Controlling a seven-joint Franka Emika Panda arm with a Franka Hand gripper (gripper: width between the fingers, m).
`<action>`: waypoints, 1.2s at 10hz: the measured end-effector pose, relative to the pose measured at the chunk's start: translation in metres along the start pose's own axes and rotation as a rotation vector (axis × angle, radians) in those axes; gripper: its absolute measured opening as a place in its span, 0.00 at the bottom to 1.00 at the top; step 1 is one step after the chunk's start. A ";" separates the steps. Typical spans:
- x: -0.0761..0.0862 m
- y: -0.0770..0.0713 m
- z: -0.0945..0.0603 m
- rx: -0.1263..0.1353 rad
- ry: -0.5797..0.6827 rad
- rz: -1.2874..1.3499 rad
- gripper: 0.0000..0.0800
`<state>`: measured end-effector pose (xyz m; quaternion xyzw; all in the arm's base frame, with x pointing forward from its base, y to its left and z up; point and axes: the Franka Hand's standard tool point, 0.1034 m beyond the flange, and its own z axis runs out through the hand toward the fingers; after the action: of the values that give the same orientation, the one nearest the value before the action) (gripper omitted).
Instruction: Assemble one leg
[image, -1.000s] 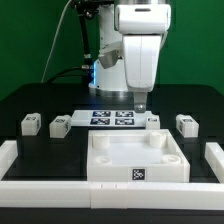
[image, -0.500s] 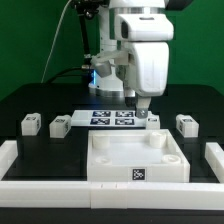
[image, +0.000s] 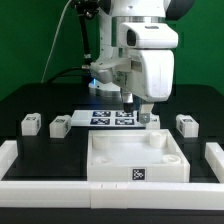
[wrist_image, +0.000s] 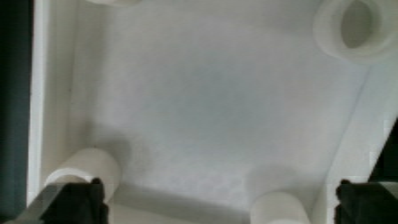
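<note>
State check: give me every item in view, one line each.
gripper: open, fingers wide apart, holding nothing, low by the far edge of the square piece
far-left leg: loose on the table, not fitted
second leg: loose, not fitted
right leg: loose, not fitted
square piece: flat on the table, no leg fitted
marker board: flat

Hand (image: 146, 116) has come lower & shifted a bit twd exterior view's left.
</note>
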<state>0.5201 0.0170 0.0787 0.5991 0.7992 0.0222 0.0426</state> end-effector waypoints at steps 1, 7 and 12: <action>0.003 -0.004 0.003 -0.011 0.002 0.029 0.81; 0.031 -0.076 0.058 0.048 0.050 0.108 0.81; 0.026 -0.072 0.062 0.050 0.050 0.178 0.80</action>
<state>0.4499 0.0206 0.0093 0.6679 0.7440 0.0211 0.0054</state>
